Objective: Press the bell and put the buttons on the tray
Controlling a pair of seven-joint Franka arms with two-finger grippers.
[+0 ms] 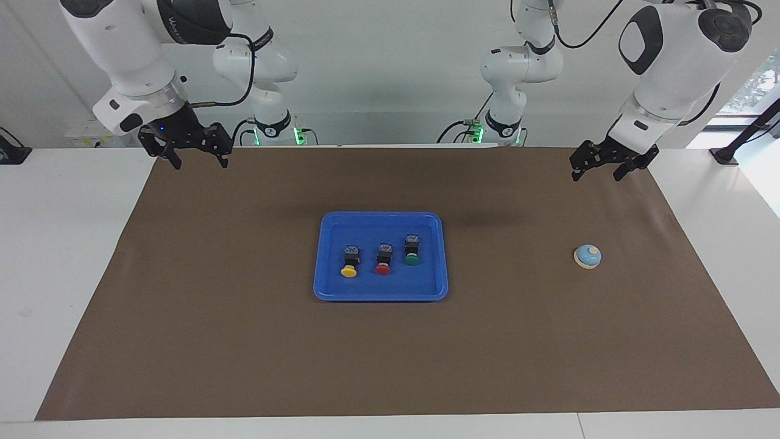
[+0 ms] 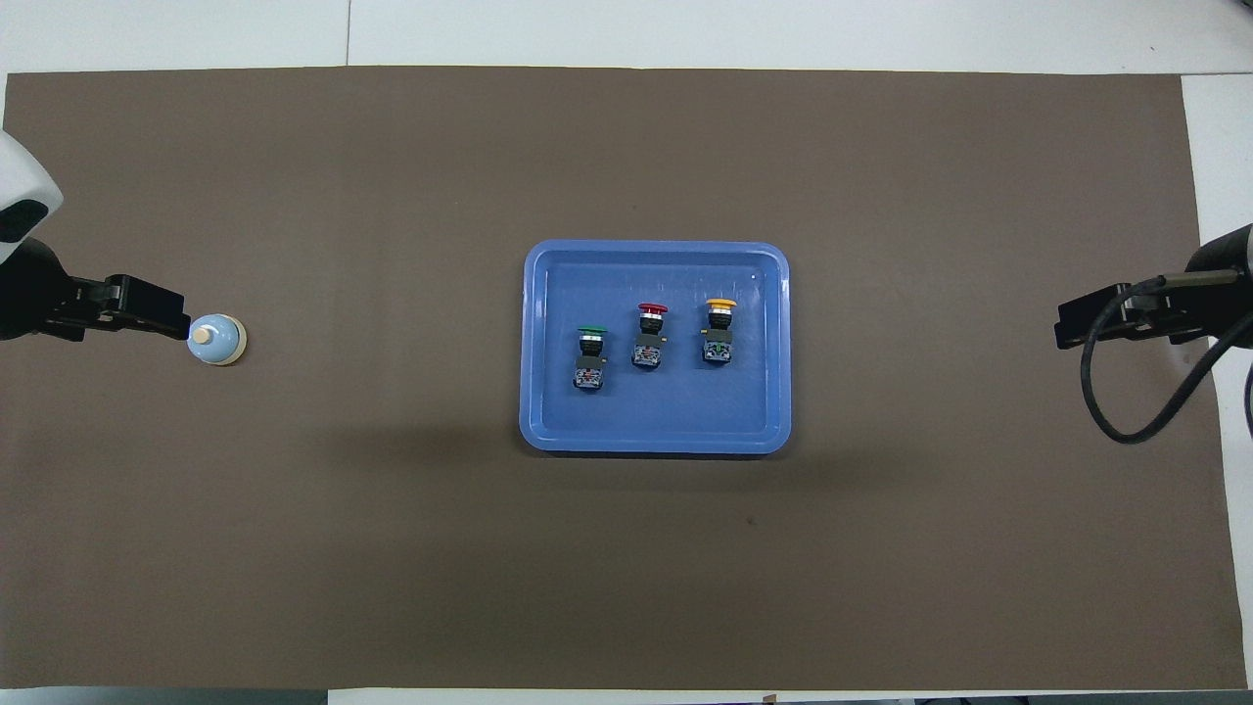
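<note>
All three buttons lie in tray; bell alone on desk. Left gripper and right gripper raised, jaws released, empty. Likely done; park arms clear of tray.

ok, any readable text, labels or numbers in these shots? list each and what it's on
No text reads with certainty.
Right arm: white lettering on its black band, too blurred to read.
Green button, red button, yellow button: markings on the black bodies, too small to read.
Tray, bell: none.
</note>
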